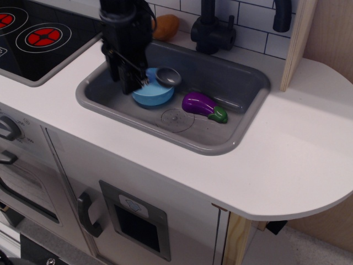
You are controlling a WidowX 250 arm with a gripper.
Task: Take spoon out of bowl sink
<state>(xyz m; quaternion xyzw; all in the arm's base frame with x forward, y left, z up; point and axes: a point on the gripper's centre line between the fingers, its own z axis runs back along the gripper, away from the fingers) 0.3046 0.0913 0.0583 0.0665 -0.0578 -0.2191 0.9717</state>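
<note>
The jaws (134, 77) grip the spoon (164, 77) by its blue handle, scoop jutting right of them above the bowl (153, 95) in the sink (231, 83).

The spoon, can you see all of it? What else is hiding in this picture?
- Spoon: the grey scoop and part of the handle show; the gripper covers the rest.
- Gripper: blurred, so open or shut is unclear.
- Bowl: its left side sits behind the gripper.
- Sink: its back-left corner is blocked by the arm.
- Faucet: cut off by the top edge.
</note>
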